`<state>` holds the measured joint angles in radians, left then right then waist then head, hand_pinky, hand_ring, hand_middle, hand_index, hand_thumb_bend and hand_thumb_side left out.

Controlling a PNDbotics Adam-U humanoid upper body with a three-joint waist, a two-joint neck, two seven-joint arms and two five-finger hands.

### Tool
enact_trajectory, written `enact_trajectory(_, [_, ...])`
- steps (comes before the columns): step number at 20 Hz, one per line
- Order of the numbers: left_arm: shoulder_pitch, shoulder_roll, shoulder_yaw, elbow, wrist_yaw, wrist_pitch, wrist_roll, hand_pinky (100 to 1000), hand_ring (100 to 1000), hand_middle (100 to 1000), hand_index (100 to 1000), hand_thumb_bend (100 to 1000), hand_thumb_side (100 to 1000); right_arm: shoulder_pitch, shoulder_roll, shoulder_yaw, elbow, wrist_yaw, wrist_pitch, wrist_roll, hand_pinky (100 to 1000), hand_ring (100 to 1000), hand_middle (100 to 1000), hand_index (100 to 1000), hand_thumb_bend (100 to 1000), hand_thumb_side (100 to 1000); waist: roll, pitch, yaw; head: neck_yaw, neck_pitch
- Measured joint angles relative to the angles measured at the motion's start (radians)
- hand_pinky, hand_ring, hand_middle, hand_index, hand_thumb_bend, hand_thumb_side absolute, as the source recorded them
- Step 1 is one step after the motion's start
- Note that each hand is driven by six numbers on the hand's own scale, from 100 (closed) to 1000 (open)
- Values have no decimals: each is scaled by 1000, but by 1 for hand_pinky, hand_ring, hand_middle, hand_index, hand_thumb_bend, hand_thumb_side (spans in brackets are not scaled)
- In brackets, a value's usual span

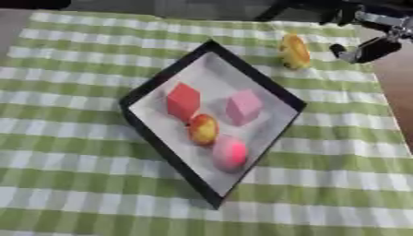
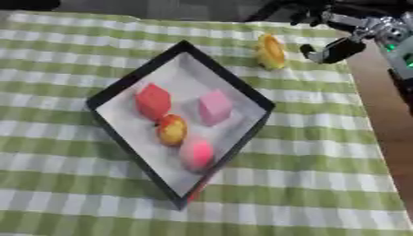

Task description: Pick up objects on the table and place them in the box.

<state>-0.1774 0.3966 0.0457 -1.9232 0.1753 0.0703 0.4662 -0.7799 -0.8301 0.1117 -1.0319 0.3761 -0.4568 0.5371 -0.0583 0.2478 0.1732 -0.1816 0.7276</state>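
Green-checked cloth (image 1: 73, 184) nearest, black-rimmed box (image 1: 144, 133) on it holding red block (image 1: 183, 101), pink block (image 1: 243, 107), yellow-red fruit (image 1: 203, 129), pink ball (image 1: 229, 153). Yellow object (image 1: 294, 51) outside box, near right hand (image 2: 332, 50); its fingers are open.

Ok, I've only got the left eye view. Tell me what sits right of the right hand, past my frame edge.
Observer: The right eye view shows more arm behind the right hand: a silver section with green lights.
Operator: Now check the box's near corner.
Observer: A small red patch shows against the outside of the box by that corner. I cannot tell what it is.
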Motion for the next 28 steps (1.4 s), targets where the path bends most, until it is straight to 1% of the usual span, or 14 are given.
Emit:
enact_trajectory(1, [-2, 0, 0, 0, 0, 0, -1, 745, 739, 737, 793, 370, 676, -2, 3, 2, 5, 4, 2, 0, 918, 1000, 887, 988, 100, 309, -1, 1, 4, -7, 0])
enact_trajectory(3, [-9, 0, -1, -1, 0, -1, -2, 745, 739, 736, 792, 370, 675, -13, 20, 11, 17, 22, 13, -2, 917, 1000, 886, 987, 100, 311, -4, 1, 16, -21, 0])
enact_trajectory(4, [-11, 0, -2, -1, 0, -1, -3, 745, 739, 736, 792, 370, 675, -19, 31, 14, 23, 34, 19, -5, 917, 1000, 886, 989, 100, 330, -7, 1, 19, -26, 0])
enact_trajectory(6, [-16, 0, -5, -1, 0, -1, -5, 744, 738, 735, 791, 370, 676, -26, 47, 16, 36, 63, 27, -14, 919, 1000, 889, 991, 100, 331, -10, 1, 23, -33, 0])
enact_trajectory(10, [-18, 0, -6, -5, 0, 1, -6, 744, 737, 734, 790, 370, 677, -36, 70, 15, 60, 113, 32, -43, 925, 1000, 893, 1000, 100, 357, -12, 4, 34, -39, -5])
enact_trajectory(13, [-19, 0, -6, -6, 0, 1, -6, 743, 737, 733, 789, 371, 678, -40, 81, 12, 74, 136, 34, -58, 929, 1000, 899, 1000, 100, 389, -13, 12, 39, -41, -11])
enact_trajectory(16, [-25, -1, -6, -7, 0, 1, -6, 743, 737, 733, 788, 372, 679, -44, 90, 12, 86, 159, 39, -72, 936, 1000, 903, 1000, 100, 415, -18, 20, 43, -42, -18])
enact_trajectory(19, [-25, -1, -6, -7, 0, 1, -6, 742, 737, 732, 787, 373, 680, -47, 94, 7, 96, 189, 48, -95, 941, 1000, 903, 1000, 100, 392, -21, 25, 47, -42, -18])
enact_trajectory(21, [-25, -1, -6, -7, 0, 1, -6, 742, 737, 732, 787, 374, 680, -47, 95, 0, 102, 214, 56, -118, 942, 1000, 904, 1000, 100, 406, -22, 32, 48, -42, -18])
enact_trajectory(23, [-25, -1, -6, -7, 0, 1, -6, 742, 736, 731, 786, 374, 680, -47, 98, -4, 106, 239, 63, -141, 946, 1000, 905, 1000, 100, 442, -24, 33, 48, -42, -18])
enact_trajectory(24, [-25, -1, -6, -8, 0, 1, -6, 742, 736, 731, 785, 375, 681, -47, 99, -6, 109, 252, 66, -151, 953, 1000, 909, 1000, 100, 475, -25, 33, 48, -42, -18])
enact_trajectory(26, [-25, -1, -6, -8, 0, 1, -6, 742, 736, 731, 783, 375, 680, -47, 99, -6, 110, 273, 70, -162, 958, 1000, 913, 1000, 100, 505, -25, 38, 48, -42, -18])
enact_trajectory(28, [-25, -1, -6, -8, 0, 1, -6, 741, 736, 730, 777, 374, 681, -47, 100, -6, 114, 293, 75, -169, 962, 1000, 917, 1000, 100, 513, -25, 40, 49, -42, -18])
